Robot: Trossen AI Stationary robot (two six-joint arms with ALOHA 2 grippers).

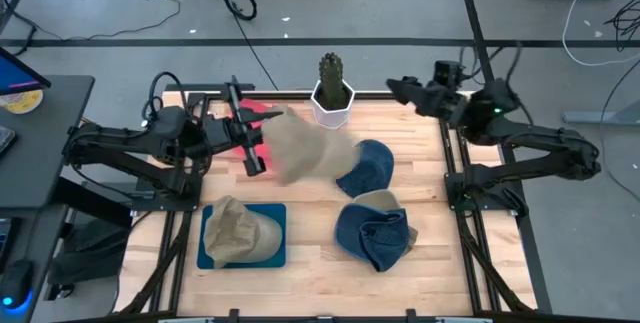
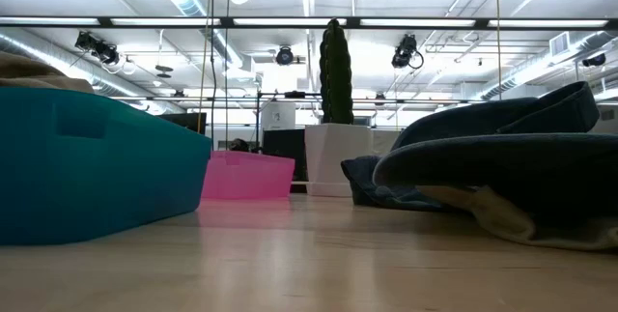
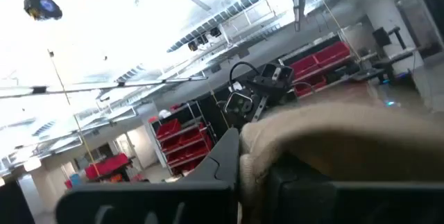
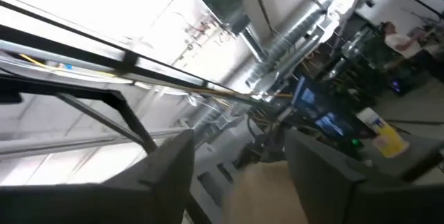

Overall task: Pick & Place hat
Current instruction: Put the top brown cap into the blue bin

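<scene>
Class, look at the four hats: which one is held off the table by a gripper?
The tan hat beside the cactus pot, clamped by the left gripper; the others lie on table or tray.

Wooden surface (image 1: 310, 233), light planks. White pot (image 1: 332, 106) at its far edge, holding a dark green cactus (image 1: 331, 69). Pink bin (image 1: 255, 123) just left of the pot; teal tray (image 1: 275, 235) well in front of the pot, to the left.

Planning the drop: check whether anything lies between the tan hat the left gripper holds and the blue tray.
Nothing visible blocks the way. The left gripper holds the tan hat above the table; the blue tray lies nearer the front edge, already carrying another tan hat.
</scene>
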